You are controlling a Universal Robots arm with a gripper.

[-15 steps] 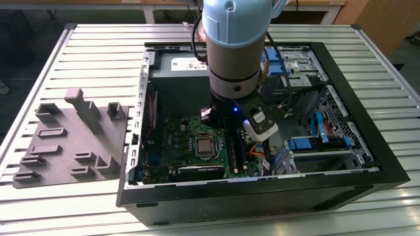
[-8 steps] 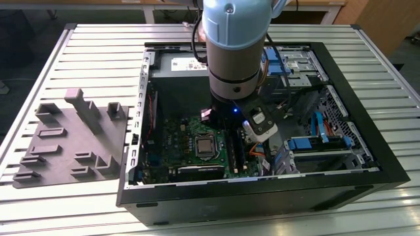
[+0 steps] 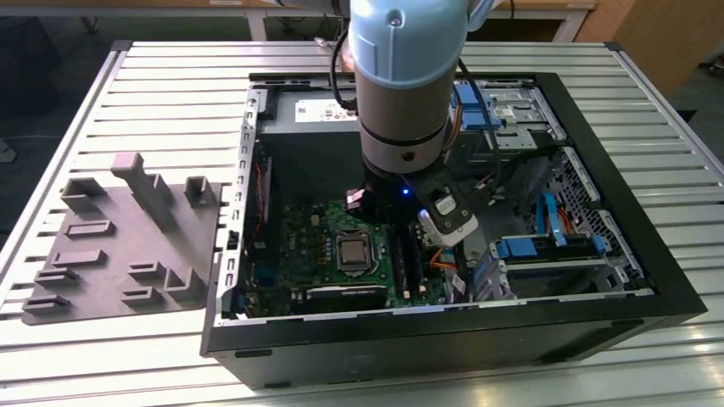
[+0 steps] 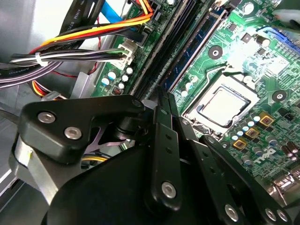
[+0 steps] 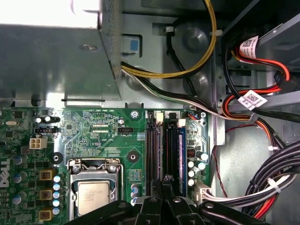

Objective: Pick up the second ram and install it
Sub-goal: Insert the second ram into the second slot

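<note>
The slatted metal surface (image 3: pixel 147 93) carries an open computer case (image 3: pixel 633 280) lying on its side and, on the exterior view's left, a grey tray (image 3: pixel 114 254) of plastic blocks. The arm (image 3: pixel 402 76) reaches down into the case above the green motherboard (image 3: pixel 305 233). Both wrist views show the processor socket (image 5: pixel 93 197) and bundled cables (image 4: pixel 70 56) closer up than the exterior view does. The hand (image 5: pixel 161 185) hangs over the long memory slots (image 5: pixel 153 150); its fingers (image 4: pixel 165 136) stand close together, though I cannot tell whether they grip anything. The second ram (image 5: pixel 182 154), blue-edged, stands seated in the slot beside them.
</note>
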